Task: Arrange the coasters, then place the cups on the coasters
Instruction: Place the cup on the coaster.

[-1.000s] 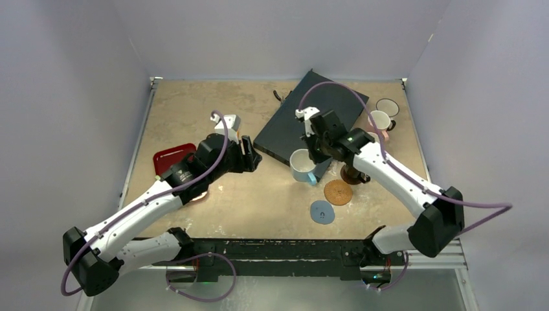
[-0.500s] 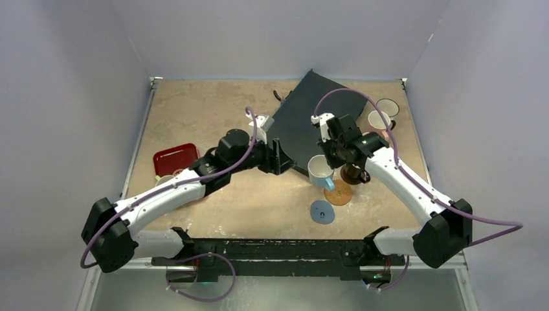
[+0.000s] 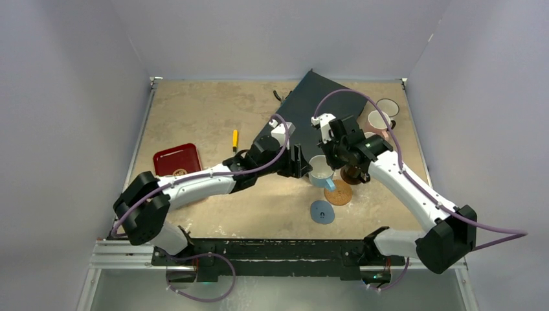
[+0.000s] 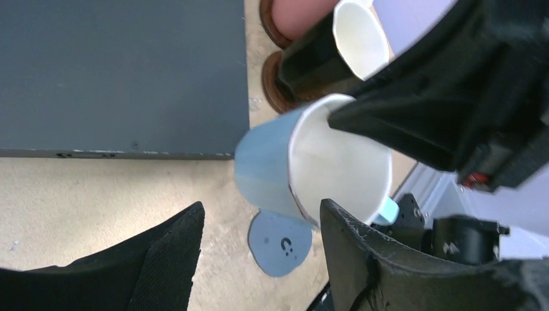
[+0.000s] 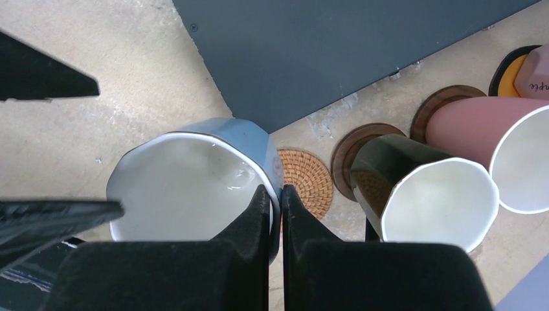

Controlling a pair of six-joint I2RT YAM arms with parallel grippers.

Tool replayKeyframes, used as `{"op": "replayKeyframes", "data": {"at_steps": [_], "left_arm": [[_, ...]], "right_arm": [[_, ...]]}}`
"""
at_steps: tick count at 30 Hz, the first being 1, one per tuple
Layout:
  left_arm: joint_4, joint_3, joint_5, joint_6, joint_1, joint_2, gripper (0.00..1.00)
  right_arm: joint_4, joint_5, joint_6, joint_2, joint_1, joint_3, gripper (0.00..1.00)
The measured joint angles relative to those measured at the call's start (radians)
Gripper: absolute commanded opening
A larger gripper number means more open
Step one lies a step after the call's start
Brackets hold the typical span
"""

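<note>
My right gripper [image 5: 276,194] is shut on the rim of the light blue cup [image 5: 188,188], one finger inside and one outside. The cup [image 3: 320,172] hangs tilted beside the dark board. My left gripper [image 4: 262,227] stands open right at this cup [image 4: 268,162], its right finger [image 4: 362,259] overlapping the cup's rim. In the top view the left gripper [image 3: 299,162] is just left of the right gripper [image 3: 328,162]. A cork coaster [image 3: 338,192] and a blue-grey coaster [image 3: 322,212] lie bare below the cup. The dark brown cup [image 5: 414,194] stands on a dark brown coaster [image 5: 346,152]. The pink cup [image 5: 492,142] stands behind it.
A big dark board [image 3: 304,116] lies slanted at the back middle. A dark red tray [image 3: 176,159] sits at the left, with a small yellow object [image 3: 235,139] near it. Another cup [image 3: 388,107] stands at the back right. An orange coaster [image 5: 508,74] peeks out by the pink cup.
My left arm has swung right from beside the red tray to the light blue cup, uncovering the yellow object. The right gripper has carried the cup slightly right.
</note>
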Motion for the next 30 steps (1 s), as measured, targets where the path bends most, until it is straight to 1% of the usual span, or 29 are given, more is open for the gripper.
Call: {"op": "replayKeyframes", "data": {"at_steps": [6,8,9,13,17,22,27,30], "left_arm": [[-0.005,0.071,-0.082,-0.012,-0.006,0.068,0.61],[-0.013,0.117,-0.098,-0.009,-0.012,0.101,0.58],[-0.018,0.135,-0.103,-0.007,-0.016,0.116,0.56],[-0.056,0.190,-0.117,0.013,-0.034,0.163,0.33],[-0.080,0.218,-0.128,0.028,-0.064,0.180,0.21],[-0.099,0.233,-0.154,0.059,-0.084,0.181,0.00],[-0.129,0.240,-0.185,0.063,-0.098,0.182,0.00],[-0.131,0.240,-0.200,0.063,-0.101,0.181,0.00]], "right_arm": [[0.008,-0.007,-0.008,-0.030,0.000,-0.006,0.00],[0.011,-0.008,-0.009,-0.045,0.000,-0.009,0.00],[0.011,-0.009,-0.010,-0.051,0.000,-0.010,0.00],[0.013,-0.009,-0.013,-0.074,0.000,-0.013,0.00],[0.013,-0.006,-0.017,-0.081,0.000,-0.020,0.00],[0.007,0.000,-0.016,-0.080,0.000,-0.022,0.00],[0.010,-0.002,-0.012,-0.080,0.002,-0.022,0.00],[0.015,-0.001,-0.011,-0.080,0.002,-0.023,0.26]]}}
